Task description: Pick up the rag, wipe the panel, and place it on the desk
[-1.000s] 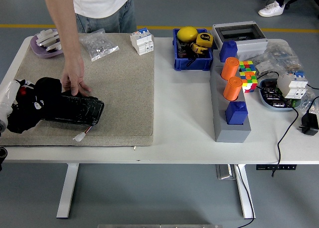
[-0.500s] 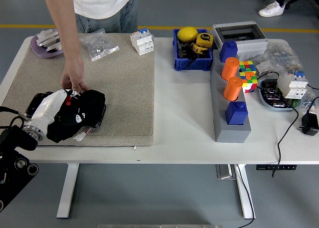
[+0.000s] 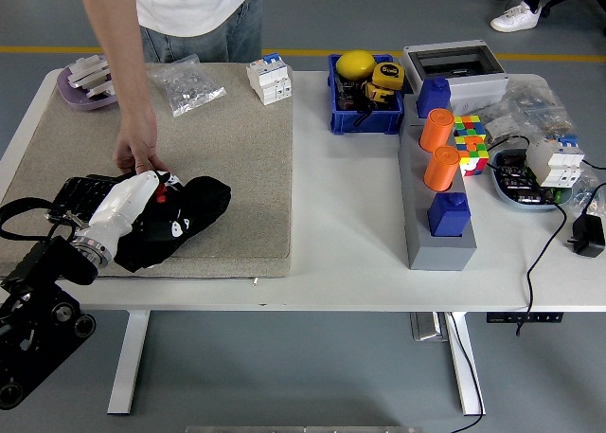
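The black rag [image 3: 189, 215] lies bunched on the beige mat [image 3: 237, 158] at the front left, covering the right part of the black panel [image 3: 78, 190]. My left hand [image 3: 140, 190], white, lies on top of the rag with its fingers curled into the cloth. A person at the far side reaches down with one hand [image 3: 135, 156], which rests on the panel's far edge just behind my hand. The panel's right end is hidden under the rag. The right arm is out of view.
On the mat's far edge are a purple tray [image 3: 83, 82], a plastic bag of parts [image 3: 187, 84] and a white breaker [image 3: 269, 79]. To the right stand a blue bin [image 3: 365, 120], a grey block holder [image 3: 437, 248] with orange cylinders, and a colour cube [image 3: 471, 141].
My left hand has swept the rag to the right across the panel, baring the panel's left end. The person's hand has stayed on the panel's far edge.
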